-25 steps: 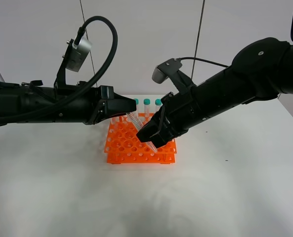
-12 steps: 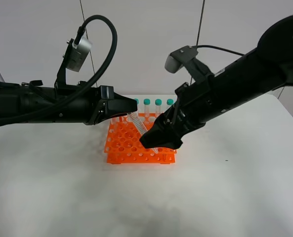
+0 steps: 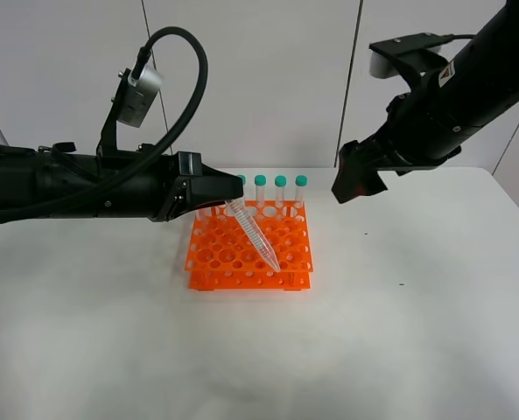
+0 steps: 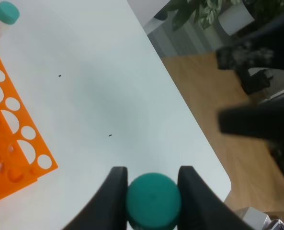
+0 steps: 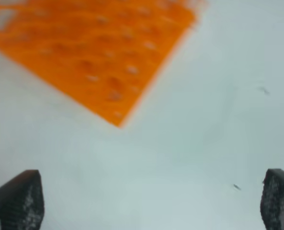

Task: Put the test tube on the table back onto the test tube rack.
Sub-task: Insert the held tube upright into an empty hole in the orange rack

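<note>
My left gripper [image 3: 231,194] is shut on the teal cap of a clear test tube [image 3: 257,234]. The tube tilts down to the right, its pointed tip over the front holes of the orange test tube rack [image 3: 213,255] on the white table [image 3: 399,332]. In the left wrist view the cap [image 4: 153,200] sits between the two fingers [image 4: 114,196] of the gripper [image 4: 153,191]. My right gripper [image 3: 357,182] is raised to the right of the rack, open and empty. In the right wrist view its tips stand wide apart [image 5: 149,201] over bare white table, with the blurred rack [image 5: 94,48] at the upper left.
Several capped tubes [image 3: 281,188] stand upright in the rack's back row; one shows in the left wrist view [image 4: 3,17]. The table's right edge [image 4: 199,143] lies beyond the rack, with floor and dark furniture past it.
My right gripper has pulled away from the tube's lower end, up and to the right. The left arm and the tilted tube have stayed put.
</note>
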